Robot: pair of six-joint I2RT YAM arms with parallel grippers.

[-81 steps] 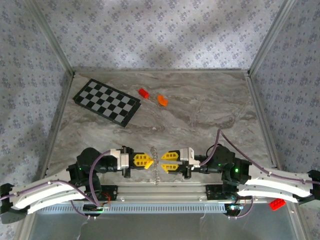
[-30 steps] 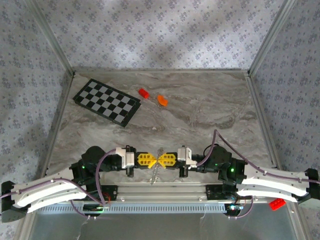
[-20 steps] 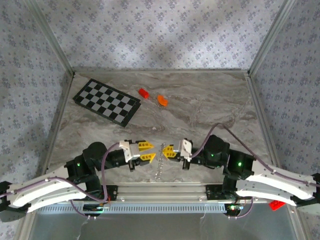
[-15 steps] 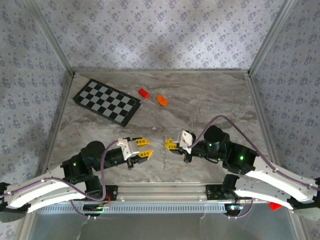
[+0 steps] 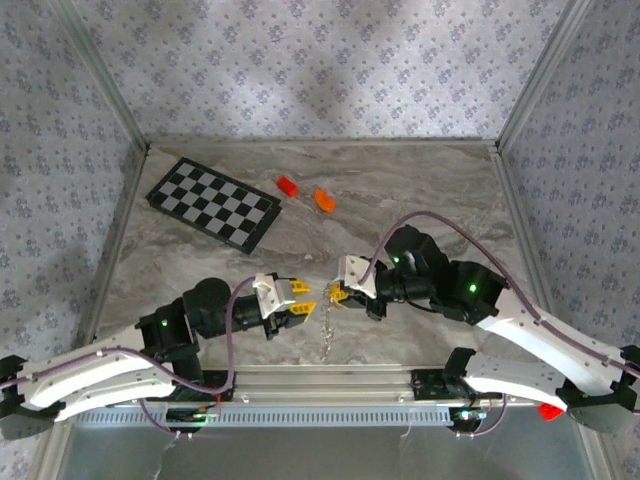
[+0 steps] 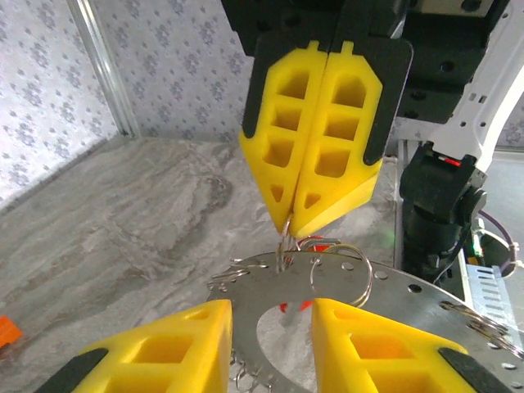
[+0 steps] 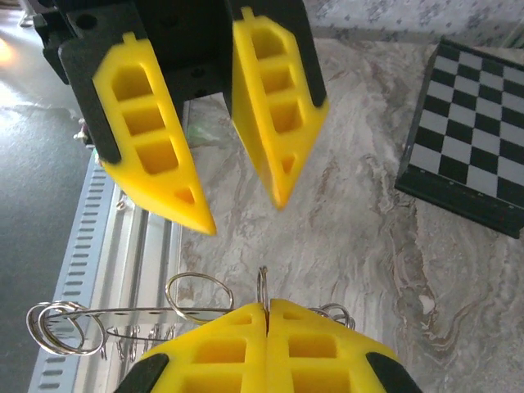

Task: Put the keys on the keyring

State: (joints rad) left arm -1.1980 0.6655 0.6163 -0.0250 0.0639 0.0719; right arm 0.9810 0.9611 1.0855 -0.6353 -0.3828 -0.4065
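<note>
The keyring (image 6: 385,282) is a flat silvery loop with holes and small wire rings along its edge. My right gripper (image 6: 288,223) is shut on one of those small rings, and the loop hangs from it above the table (image 5: 325,325). A red key head (image 6: 292,308) shows through the loop's opening; its shaft is hidden. My left gripper (image 6: 270,315) faces the right one from the left, open, its fingertips just short of the loop. In the right wrist view the small ring (image 7: 263,285) sticks up between the shut right gripper (image 7: 268,304), and the left gripper (image 7: 241,213) holds nothing.
A checkered board (image 5: 213,204) lies at the far left, with a red brick (image 5: 288,185) and an orange block (image 5: 325,200) beside it. A metal rail (image 5: 320,382) runs along the near edge. Patterned walls close off three sides.
The left gripper has opened and let go of the keyring. Both arms have moved away from the near rail toward the table's middle, and the right gripper carries the hanging keyring.
</note>
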